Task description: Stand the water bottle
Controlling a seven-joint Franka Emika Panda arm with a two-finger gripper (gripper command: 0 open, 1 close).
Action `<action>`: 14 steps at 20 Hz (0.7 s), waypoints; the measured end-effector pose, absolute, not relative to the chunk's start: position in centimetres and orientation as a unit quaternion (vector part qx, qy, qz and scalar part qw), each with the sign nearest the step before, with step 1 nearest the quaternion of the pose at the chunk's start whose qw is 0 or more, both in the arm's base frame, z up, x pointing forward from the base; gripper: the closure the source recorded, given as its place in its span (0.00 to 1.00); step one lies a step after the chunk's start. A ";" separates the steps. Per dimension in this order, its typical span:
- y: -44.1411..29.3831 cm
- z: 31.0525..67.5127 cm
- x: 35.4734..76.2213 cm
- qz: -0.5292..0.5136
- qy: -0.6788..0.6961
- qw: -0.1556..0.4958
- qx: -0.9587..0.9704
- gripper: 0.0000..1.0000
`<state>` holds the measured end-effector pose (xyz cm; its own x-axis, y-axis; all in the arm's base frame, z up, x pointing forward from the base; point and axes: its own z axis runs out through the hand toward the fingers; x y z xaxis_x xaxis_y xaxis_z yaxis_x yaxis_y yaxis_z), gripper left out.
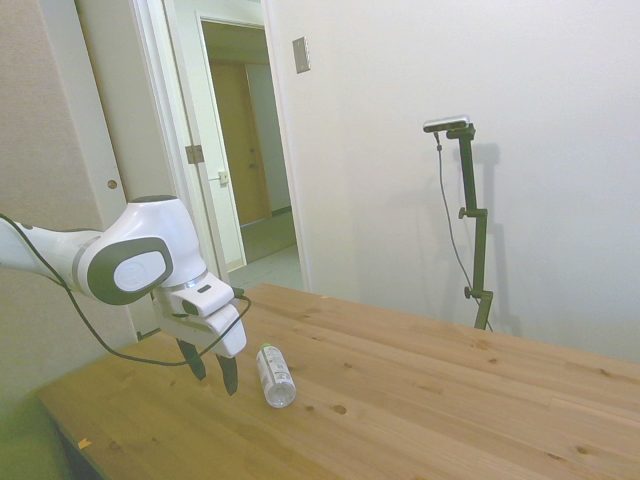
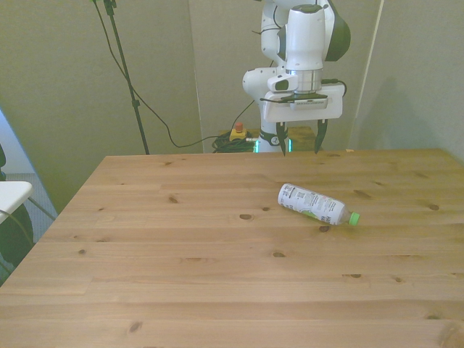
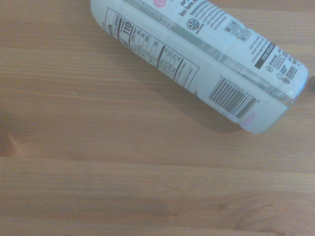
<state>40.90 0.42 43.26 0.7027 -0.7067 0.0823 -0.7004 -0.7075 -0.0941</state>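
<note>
Tool (image 2: pixel 298 138) is hanging above the bench (image 2: pixel 181 275) with fingers pointing down, spread wide apart, gripping nothing. In the front view it is sitting over the bench's far edge, tips clear of the wood; in the side view (image 1: pixel 213 372) the dark fingers are hovering just off the surface. White arm (image 1: pixel 120 262) is coming in behind it, with a black cable looping under the wrist. Water bottle (image 2: pixel 316 204) is lying on its side on the bench, not upright, apart from the tool and untouched. In the front view it is sitting nearer the camera than the tool and a bit toward the front view's right, green cap (image 2: pixel 354 218) pointing to the front view's right and slightly toward the camera, base end pointing back toward the tool. In the side view the bottle (image 1: pixel 275 375) is lying just beside the fingers, on the side away from the arm. Wrist view is showing the bottle's (image 3: pixel 206 59) label side close up: nutrition panel, barcode, flat base end, resting on the wood grain; cap is out of that picture. Doorway (image 1: pixel 245 150) is showing behind the arm in the side view.
</note>
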 end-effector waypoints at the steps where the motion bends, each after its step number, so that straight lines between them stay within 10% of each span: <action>1: 0.4 43.2 40.9 -0.056 0.382 0.028 -0.922 0.00; 14: 6.3 46.8 52.1 -0.103 0.312 -0.008 -0.944 0.00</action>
<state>52.07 6.30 46.76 0.7834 -0.5885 0.1997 -0.5918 -0.8046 -0.0497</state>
